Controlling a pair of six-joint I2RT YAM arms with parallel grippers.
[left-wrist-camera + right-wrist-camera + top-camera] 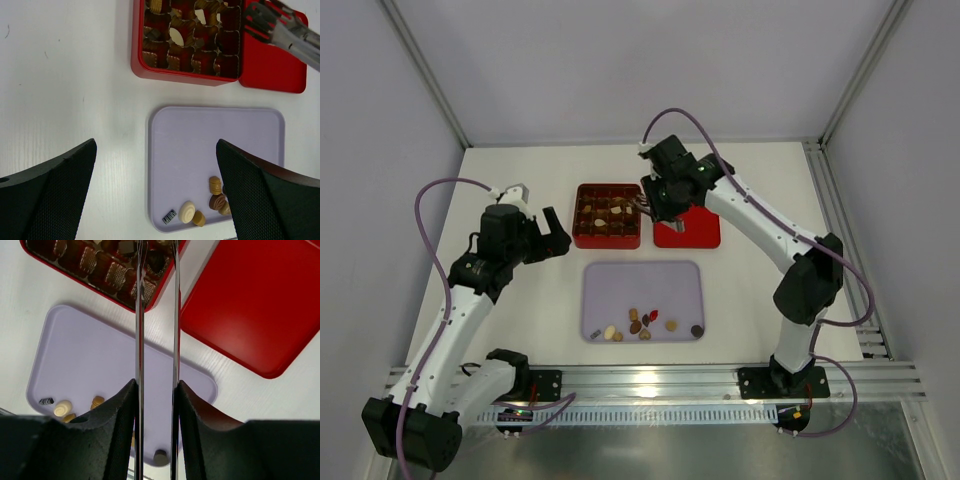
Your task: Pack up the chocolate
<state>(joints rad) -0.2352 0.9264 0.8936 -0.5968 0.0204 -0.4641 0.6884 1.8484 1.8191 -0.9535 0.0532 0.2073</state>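
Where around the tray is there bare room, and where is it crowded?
The tray's far half, toward the box and lid, is bare; its near edge is crowded with chocolates. The table left of the tray is bare. The right hand's tongs crowd the box.

Worktop (520,180) layout as I read it from the top view: box (607,243) sits mid-table, far of centre, with its lid (695,232) lying flat just beside it on the right. Tray (643,285) lies nearer me, in front of both. Chocolate is split between the box compartments (616,210) and a loose cluster (640,323) along the tray's near edge, with one piece off towards the near-right corner. Left pincer (560,230) hangs left of the box, apart from it. Right pincer (156,385) is above the box-lid seam, and its tongs (139,340) reach over the box's right edge.
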